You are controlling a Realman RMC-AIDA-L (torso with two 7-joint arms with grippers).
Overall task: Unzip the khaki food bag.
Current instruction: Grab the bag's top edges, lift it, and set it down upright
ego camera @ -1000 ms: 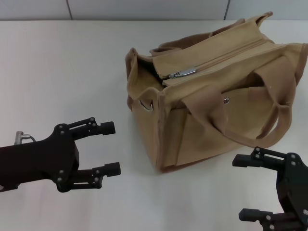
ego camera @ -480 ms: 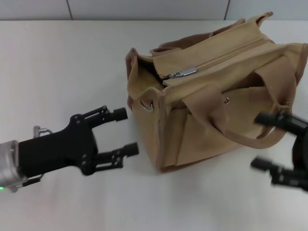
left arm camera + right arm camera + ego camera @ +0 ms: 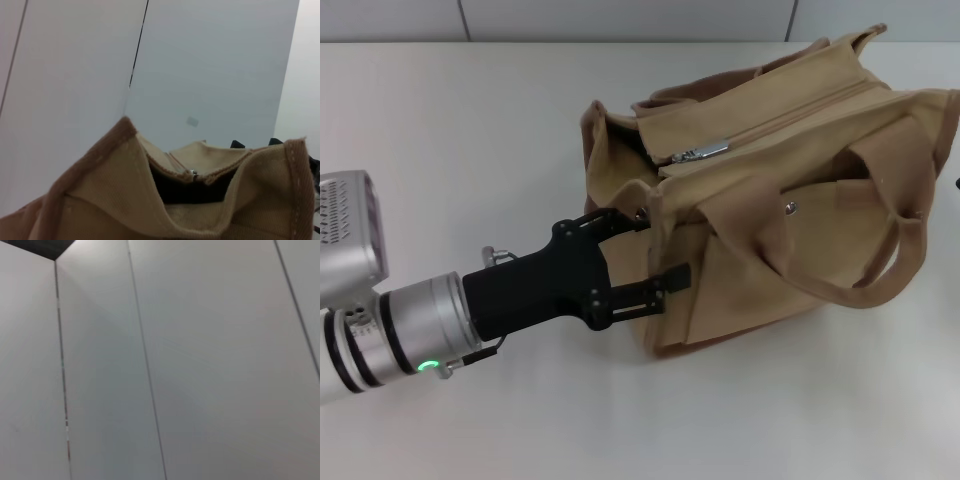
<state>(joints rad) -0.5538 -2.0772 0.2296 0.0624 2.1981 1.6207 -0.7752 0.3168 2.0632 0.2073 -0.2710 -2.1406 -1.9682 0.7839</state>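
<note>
The khaki food bag (image 3: pixel 800 250) stands on the white table, right of centre, one strap handle hanging down its front, the other behind its top. Its silver zipper pull (image 3: pixel 700 153) sits at the left end of the closed top zipper. My left gripper (image 3: pixel 660 245) is open, its two fingers on either side of the bag's near left corner, touching the fabric. The left wrist view shows the bag's end (image 3: pixel 115 200) close up, with the zipper end (image 3: pixel 191 174) above a dark gap. My right gripper is out of the head view; its wrist view shows only wall panels.
The white table (image 3: pixel 450 130) extends to the left of and in front of the bag. A grey panelled wall (image 3: pixel 620 18) runs along the table's far edge. A metal ring (image 3: pixel 625 217) hangs on the bag's left end.
My left gripper has moved right, from open table up against the bag's near left corner. My right gripper has moved up and right, out of the head view.
</note>
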